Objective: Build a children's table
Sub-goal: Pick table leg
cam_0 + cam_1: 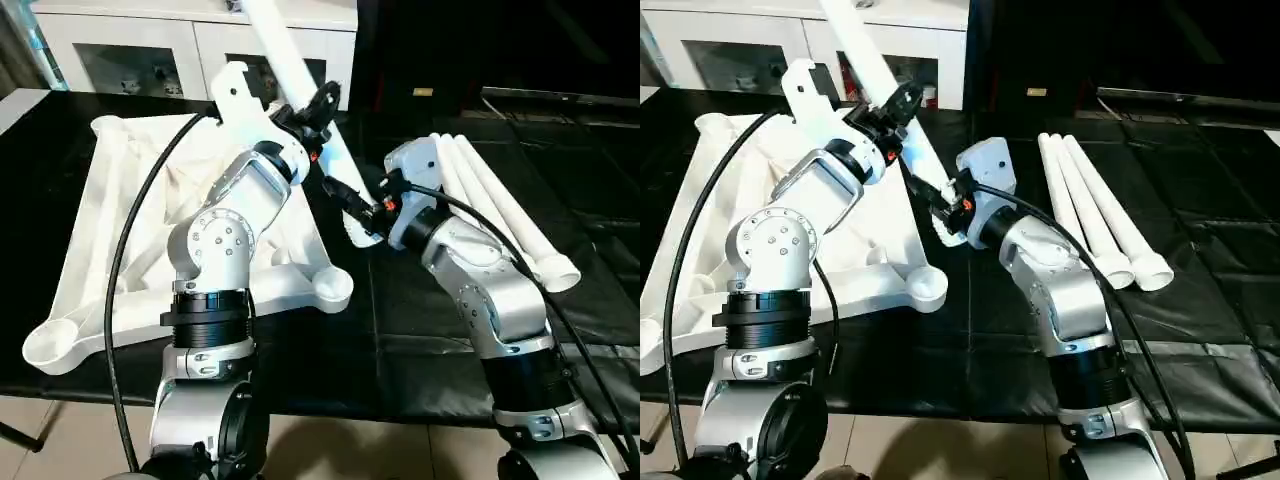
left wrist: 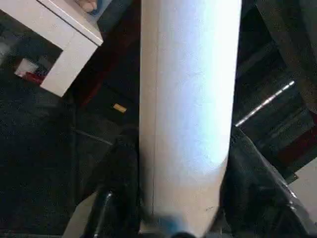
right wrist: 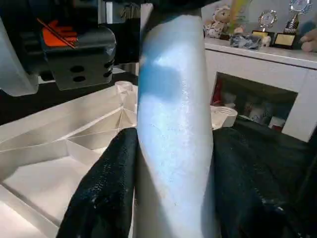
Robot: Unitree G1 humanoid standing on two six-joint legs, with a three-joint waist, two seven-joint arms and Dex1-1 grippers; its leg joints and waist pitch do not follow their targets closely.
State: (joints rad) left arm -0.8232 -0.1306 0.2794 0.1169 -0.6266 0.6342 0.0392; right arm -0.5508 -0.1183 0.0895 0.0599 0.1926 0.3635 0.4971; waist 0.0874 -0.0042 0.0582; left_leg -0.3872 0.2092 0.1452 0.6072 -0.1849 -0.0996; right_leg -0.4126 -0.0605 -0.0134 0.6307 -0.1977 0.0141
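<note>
The children's table top [image 1: 110,220] lies upside down on the left of the black table, ribs and corner sockets facing up. One white leg [image 1: 300,70] slants from the picture's top down over the top's right edge. My left gripper [image 1: 322,108] is shut on this leg partway up, with a black finger [image 2: 121,168] pressed against each side. My right gripper [image 1: 355,205] is shut on the leg's lower end, fingers [image 3: 106,188] on both sides of the leg [image 3: 173,124]. The ribbed table top [image 3: 59,148] lies just beyond it.
Three more white legs [image 1: 500,200] lie side by side on the black table to the right of my right arm. A white cabinet with glass doors [image 1: 150,50] stands behind the table. A corner socket [image 1: 330,290] sits near the table's front.
</note>
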